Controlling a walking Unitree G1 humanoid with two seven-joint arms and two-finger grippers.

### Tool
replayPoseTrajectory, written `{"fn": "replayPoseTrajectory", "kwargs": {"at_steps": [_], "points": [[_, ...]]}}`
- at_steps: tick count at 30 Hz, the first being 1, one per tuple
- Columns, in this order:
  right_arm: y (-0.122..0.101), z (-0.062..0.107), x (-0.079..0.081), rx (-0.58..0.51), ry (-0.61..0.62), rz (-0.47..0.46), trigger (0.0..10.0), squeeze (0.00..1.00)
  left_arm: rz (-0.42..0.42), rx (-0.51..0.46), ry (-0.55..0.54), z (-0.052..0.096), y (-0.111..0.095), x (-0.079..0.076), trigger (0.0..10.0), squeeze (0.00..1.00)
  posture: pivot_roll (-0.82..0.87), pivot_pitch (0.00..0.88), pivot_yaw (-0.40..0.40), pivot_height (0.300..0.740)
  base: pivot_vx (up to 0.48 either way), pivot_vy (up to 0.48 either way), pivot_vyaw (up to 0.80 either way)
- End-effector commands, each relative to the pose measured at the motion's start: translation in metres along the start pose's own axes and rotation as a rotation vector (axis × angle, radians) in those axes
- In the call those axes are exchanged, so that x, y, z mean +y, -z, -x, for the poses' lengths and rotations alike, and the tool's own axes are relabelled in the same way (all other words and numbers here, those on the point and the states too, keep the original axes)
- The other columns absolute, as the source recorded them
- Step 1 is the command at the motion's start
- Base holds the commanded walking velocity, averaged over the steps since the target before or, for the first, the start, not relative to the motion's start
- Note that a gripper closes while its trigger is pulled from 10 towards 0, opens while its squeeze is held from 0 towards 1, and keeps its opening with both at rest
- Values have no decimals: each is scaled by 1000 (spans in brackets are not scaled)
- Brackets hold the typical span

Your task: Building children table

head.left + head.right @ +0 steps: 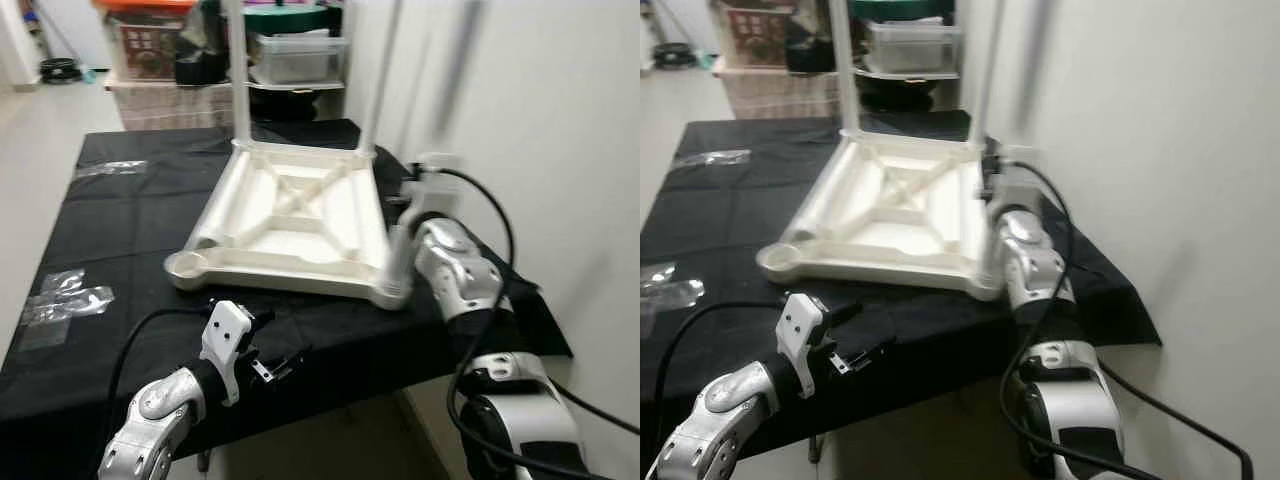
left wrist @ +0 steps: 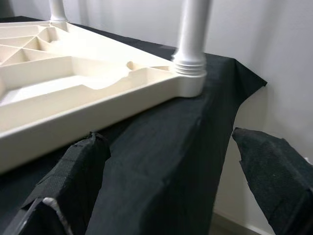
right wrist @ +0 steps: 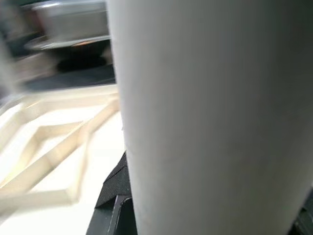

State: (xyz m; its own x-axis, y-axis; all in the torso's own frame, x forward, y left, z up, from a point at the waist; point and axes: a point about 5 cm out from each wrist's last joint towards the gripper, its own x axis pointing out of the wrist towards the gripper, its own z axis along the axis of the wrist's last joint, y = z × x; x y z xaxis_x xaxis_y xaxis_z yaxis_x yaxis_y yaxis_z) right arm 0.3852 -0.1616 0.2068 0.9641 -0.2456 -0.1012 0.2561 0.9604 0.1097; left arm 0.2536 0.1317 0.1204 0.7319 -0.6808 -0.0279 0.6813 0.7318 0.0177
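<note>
A cream children's table top (image 1: 300,215) lies upside down on the black cloth. Two white legs (image 1: 240,70) stand in its far corners. A third leg (image 2: 193,34) stands in the near right corner socket. My right gripper (image 1: 405,200) is shut on this leg, and in the right wrist view the leg (image 3: 210,98) sits close between the black fingers (image 3: 115,200). The near left socket (image 1: 185,265) is a bare round cup. My left gripper (image 1: 272,345) hovers open over the table's front edge, just short of the top, with nothing between its fingers (image 2: 73,181).
Strips of clear tape are stuck on the cloth at the left. A shelf with storage boxes (image 1: 295,55) stands behind the table. A white wall runs close along the right side. The black cloth (image 2: 225,98) hangs over the near right corner.
</note>
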Motion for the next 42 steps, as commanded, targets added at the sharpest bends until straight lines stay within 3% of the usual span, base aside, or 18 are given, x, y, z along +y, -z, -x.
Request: {"fn": "replayPoseTrajectory", "kwargs": {"at_steps": [1, 2, 4, 5, 8, 9, 12, 13, 17, 20, 24, 29, 34, 37, 38, 39, 40, 42], "points": [[36, 9, 11, 184, -19, -24, 0, 0, 5, 6, 13, -4, 1, -2, 10000, 0, 38, 0, -95, 740, 0, 0, 0], [35, 15, 27, 187, -105, -16, 3882, 0, 2, 6, 17, -4, 0, -1, 10000, 0, 38, 0, -95, 740, 0, 0, 0], [35, 15, 27, 187, -105, -16, 3882, 0, 2, 6, 17, -4, 0, -1, 10000, 0, 38, 0, -95, 740, 0, 0, 0], [34, 18, 38, 187, -163, -6, 10000, 0, -1, 7, 20, -4, 0, -1, 10000, 0, 40, 0, -97, 740, 0, 0, 0], [26, 20, 44, 144, -224, -24, 10000, 0, -4, 7, 15, -3, 0, 1, 10000, 0, 41, 0, -102, 740, 0, 0, 0], [15, 21, 45, 90, -268, -27, 10000, 1000, -4, 8, 9, -2, 0, 2, 10000, 0, 40, 0, -104, 740, 0, 0, 0], [-9, 16, 38, -6, -305, -33, 10000, 1000, -1, 10, 4, 0, 1, 1, 10000, 0, 40, 0, -104, 740, 0, 0, 0], [-18, 13, 34, -60, -318, -33, 10000, 0, 1, 10, 4, 0, 2, 0, 10000, 0, 37, 0, -106, 740, 0, 0, 0], [-33, 9, 30, -150, -404, -55, 10000, 0, 4, 9, 5, 0, 2, -1, 10000, 0, 37, 0, -106, 740, 0, 0, 0], [-47, 13, 27, -188, -760, -71, 10000, 0, 1, 5, 7, -2, 1, 0, 10000, 0, 41, 0, -104, 740, 0, 0, 0], [-42, 20, 23, -149, -1005, -17, 10000, 0, -5, 4, 9, -2, 0, 2, 10000, 0, 49, 0, -109, 740, 0, 0, 0], [-23, 30, 26, -75, -1185, 72, 10000, 0, -9, 4, 7, -2, -1, 3, 10000, 0, 49, 0, -109, 740, 0, 0, 0], [5, 26, 34, 7, -1157, 157, 10000, 0, 2, -10, 7, -4, -2, 1, 10000, 0, 56, 0, -113, 740, 0, 0, 0], [14, 24, 36, 59, -1130, 168, 8941, 0, 0, -12, 8, -4, -3, 1, 10000, 0, 59, 0, -114, 740, 0, 0, 0], [20, 21, 35, 90, -1091, 175, 3412, 0, -3, -9, 8, -3, -3, 2, 10000, 0, 59, 0, -113, 740, 0, 0, 0], [20, 21, 35, 90, -1091, 175, 3412, 0, -3, -9, 8, -3, -3, 2, 10000, 0, 59, 0, -113, 740, 0, 0, 0], [32, 13, 29, 159, -952, 209, 0, 0, -6, -6, 5, -1, -3, 3, 10000, 0, 58, 0, -112, 740, 0, 0, 0], [37, 8, 25, 192, -869, 233, 0, 0, -7, -5, 4, 0, -3, 4, 10000, 0, 58, 0, -112, 740, 0, 0, 0]]}}
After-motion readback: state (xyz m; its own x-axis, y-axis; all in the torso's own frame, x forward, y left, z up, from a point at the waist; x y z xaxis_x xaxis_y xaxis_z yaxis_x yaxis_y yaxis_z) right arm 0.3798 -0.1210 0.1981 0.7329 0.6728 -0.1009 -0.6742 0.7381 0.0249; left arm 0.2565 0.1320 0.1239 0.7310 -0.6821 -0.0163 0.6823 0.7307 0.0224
